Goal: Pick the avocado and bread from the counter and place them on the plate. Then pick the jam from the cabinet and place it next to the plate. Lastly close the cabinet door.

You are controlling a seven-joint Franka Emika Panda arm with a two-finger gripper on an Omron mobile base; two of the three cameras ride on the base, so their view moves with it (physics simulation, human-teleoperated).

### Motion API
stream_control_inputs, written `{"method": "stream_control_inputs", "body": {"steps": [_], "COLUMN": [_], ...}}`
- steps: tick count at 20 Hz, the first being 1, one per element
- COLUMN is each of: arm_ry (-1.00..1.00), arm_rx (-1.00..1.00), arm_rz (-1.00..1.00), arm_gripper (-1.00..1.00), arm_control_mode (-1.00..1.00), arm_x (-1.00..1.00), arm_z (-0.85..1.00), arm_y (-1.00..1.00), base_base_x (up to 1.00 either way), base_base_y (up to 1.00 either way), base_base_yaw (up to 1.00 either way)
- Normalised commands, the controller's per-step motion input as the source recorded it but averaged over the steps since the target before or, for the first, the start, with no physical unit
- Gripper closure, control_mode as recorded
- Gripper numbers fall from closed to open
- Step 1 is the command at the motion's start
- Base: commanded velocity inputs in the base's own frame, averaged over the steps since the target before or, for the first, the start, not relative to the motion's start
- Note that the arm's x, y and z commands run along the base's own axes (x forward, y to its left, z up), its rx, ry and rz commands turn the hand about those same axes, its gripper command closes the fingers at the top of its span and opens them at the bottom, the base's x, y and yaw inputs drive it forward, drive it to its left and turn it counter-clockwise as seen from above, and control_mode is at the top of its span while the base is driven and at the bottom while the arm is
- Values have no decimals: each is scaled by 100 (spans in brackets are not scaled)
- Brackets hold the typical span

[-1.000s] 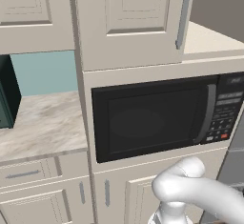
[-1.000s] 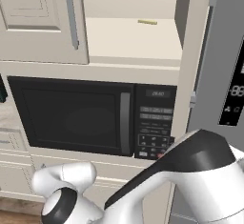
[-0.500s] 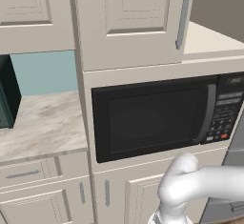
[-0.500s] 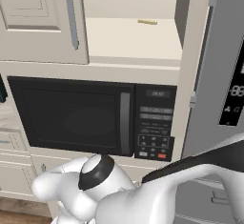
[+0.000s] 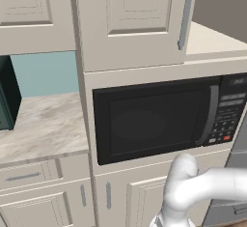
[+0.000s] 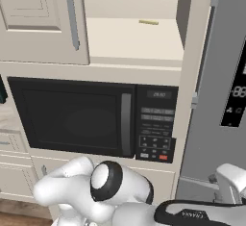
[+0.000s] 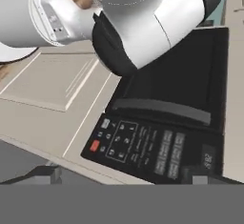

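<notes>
Cream kitchen cabinetry fills the wall ahead, with a black built-in microwave (image 5: 166,120) set into it below the tall cream wall cabinet (image 6: 137,37). Its plain pale shelf (image 6: 129,35) is exposed, and a small flat yellowish item (image 6: 148,22) lies near the back of that shelf; no closer identification is possible. Standing closed, the tall cream cabinet door with raised panel (image 5: 128,21) carries a long slim metal bar handle (image 5: 185,13) along its right edge in the left base view. To the left of the microwave lies the beige marbled stone counter (image 5: 41,127), backed by a pale teal wall panel (image 5: 43,71), with cream drawer fronts (image 5: 29,175) beneath it. A tall grey refrigerator with a dark control panel (image 6: 226,95) stands at the right in the right base view. White arm links (image 6: 96,191) with a dark joint sit low before the microwave. From the hand camera, the microwave's keypad with one red button (image 7: 95,146) appears tilted, below a white arm link (image 7: 119,13). Fingertips of the pincer are not discernible, so whether it is open or closed cannot be told
</notes>
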Motion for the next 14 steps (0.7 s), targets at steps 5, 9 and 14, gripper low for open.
{"method": "stream_control_inputs", "body": {"steps": [5, 9, 14], "arm_ry": [0, 11, 14], "arm_rx": [42, 34, 31], "arm_rz": [20, 16, 10], "arm_gripper": [-100, -100, -100], "arm_control_mode": [-100, -100, -100], "arm_x": [-14, -7, 0], "arm_z": [3, 49, 84], "arm_y": [0, -6, -47], "base_base_x": [0, 0, 0], "base_base_y": [0, 0, 0], "base_base_yaw": [0, 0, 0]}}
